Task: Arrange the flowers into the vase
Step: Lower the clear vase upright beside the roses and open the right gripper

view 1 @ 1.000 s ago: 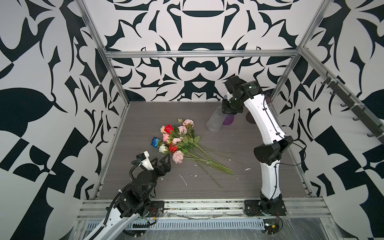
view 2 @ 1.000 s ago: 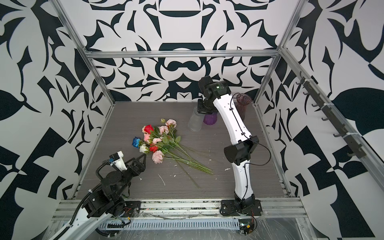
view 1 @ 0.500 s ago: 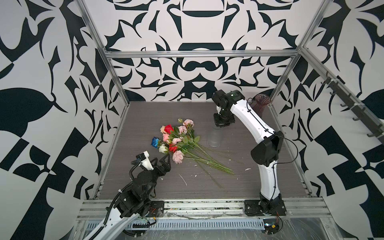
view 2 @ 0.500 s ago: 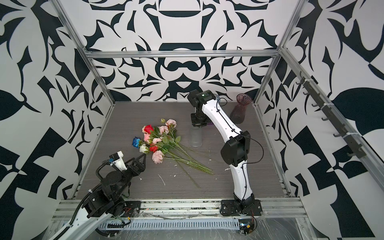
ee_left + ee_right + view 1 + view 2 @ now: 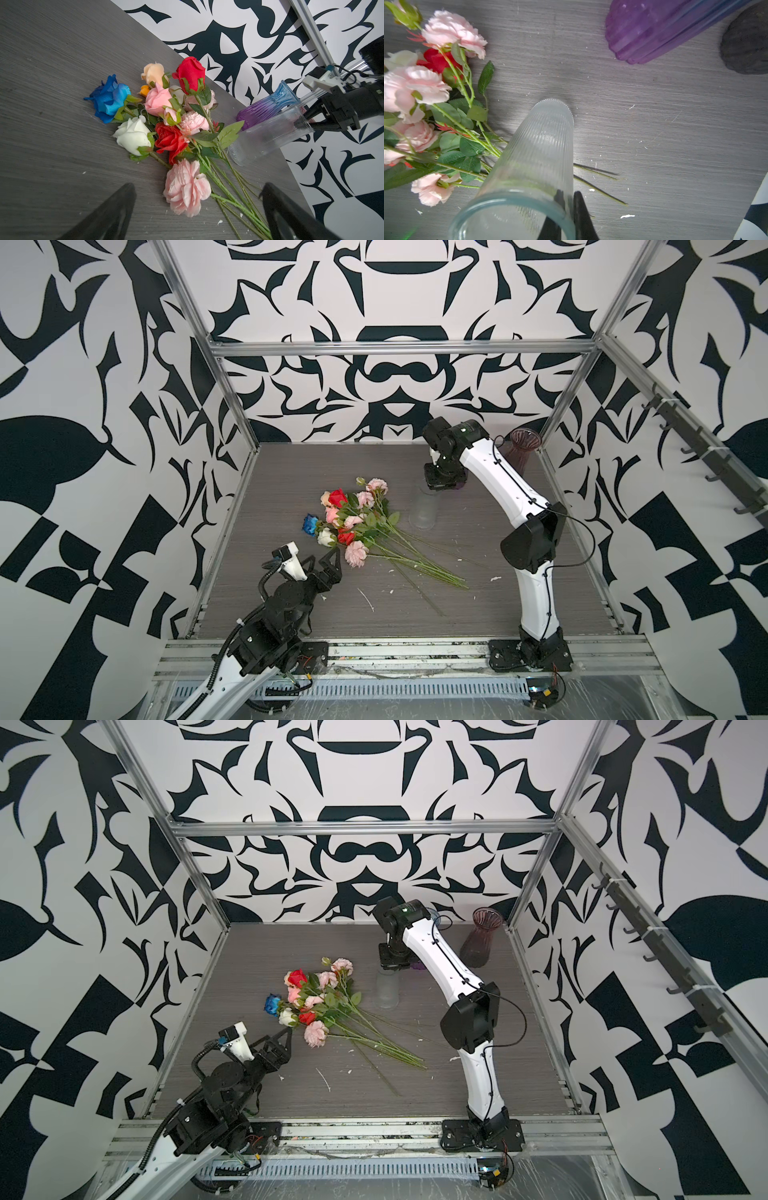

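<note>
Black-and-white patterned walls (image 5: 395, 364) box in a grey wood-grain table (image 5: 291, 472); in both top views the flowers (image 5: 353, 522) lie flat left of the table's middle, blooms fanned toward 10 o'clock and green stems trailing toward 4 o'clock; the clear ribbed vase (image 5: 423, 512) is held at 3 o'clock of the blooms, with the right gripper (image 5: 434, 488) at its rim; a maroon vase (image 5: 519, 445) stands in the 1 o'clock corner; the left gripper (image 5: 323, 559) hovers at 7 o'clock of the bouquet, spread wide and empty; in the left wrist view its black fingers (image 5: 108, 218) are well apart, with the big pink ruffled bloom (image 5: 187, 187) between and beyond them, and a purple vase (image 5: 261, 110) stands just behind the clear one; in the right wrist view one finger (image 5: 582, 218) sits outside the rim and one inside, pinching the glass wall; stems pass beside the vase's base.
</note>
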`<state>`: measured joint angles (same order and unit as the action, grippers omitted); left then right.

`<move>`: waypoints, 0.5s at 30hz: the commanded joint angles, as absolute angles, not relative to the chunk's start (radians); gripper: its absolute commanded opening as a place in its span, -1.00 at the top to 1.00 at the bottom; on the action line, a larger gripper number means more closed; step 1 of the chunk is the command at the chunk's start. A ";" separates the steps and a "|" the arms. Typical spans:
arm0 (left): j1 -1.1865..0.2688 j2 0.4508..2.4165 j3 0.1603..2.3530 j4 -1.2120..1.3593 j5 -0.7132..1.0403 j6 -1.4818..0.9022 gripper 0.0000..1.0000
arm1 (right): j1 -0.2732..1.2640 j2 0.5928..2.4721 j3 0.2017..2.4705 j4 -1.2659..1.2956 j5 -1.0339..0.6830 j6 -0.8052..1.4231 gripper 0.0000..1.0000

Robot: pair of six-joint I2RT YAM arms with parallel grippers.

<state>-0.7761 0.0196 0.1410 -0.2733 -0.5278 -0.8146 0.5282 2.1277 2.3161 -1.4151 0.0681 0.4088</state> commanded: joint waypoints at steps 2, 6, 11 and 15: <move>-0.773 0.006 0.138 -0.283 -0.542 -0.822 -0.98 | 0.550 2.127 2.414 -1.402 0.062 0.427 1.00; -0.773 0.006 0.138 -0.283 -0.542 -0.822 -0.98 | 0.561 2.148 2.434 -1.408 0.065 0.430 0.94; -0.773 0.006 0.138 -0.286 -0.542 -0.821 -0.98 | 0.571 2.165 2.440 -1.409 0.075 0.430 0.78; -0.773 0.006 0.138 -0.288 -0.543 -0.824 -0.99 | 0.575 2.167 2.450 -1.410 0.081 0.425 0.40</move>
